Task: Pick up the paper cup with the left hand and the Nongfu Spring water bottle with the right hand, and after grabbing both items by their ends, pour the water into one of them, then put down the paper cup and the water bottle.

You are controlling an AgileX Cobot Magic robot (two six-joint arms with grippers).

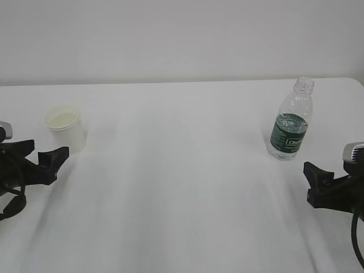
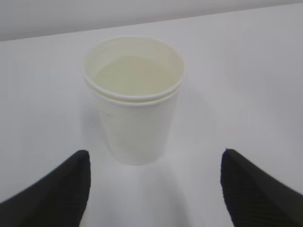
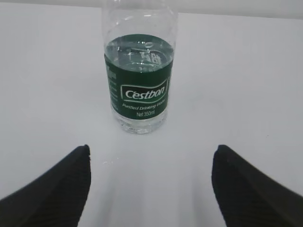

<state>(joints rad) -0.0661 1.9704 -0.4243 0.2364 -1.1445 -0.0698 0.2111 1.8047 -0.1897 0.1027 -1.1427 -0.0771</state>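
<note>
The white paper cup (image 1: 64, 128) stands upright at the table's left, and in the left wrist view the paper cup (image 2: 135, 109) shows its cream inside. My left gripper (image 1: 45, 152) is open just in front of it; its black fingertips (image 2: 75, 175) stay short of the cup, not touching. The capless water bottle (image 1: 291, 122) with a dark green label stands upright at the right. The water (image 3: 139, 124) fills it to about the label's top. My right gripper (image 1: 318, 182) is open in front of the bottle (image 3: 139, 90), a short gap away and holding nothing.
A white table (image 1: 182, 187) carries both things, and its far edge meets a plain white wall. The table's rounded back right corner (image 1: 355, 82) lies just behind the bottle. Bare tabletop stretches between cup and bottle.
</note>
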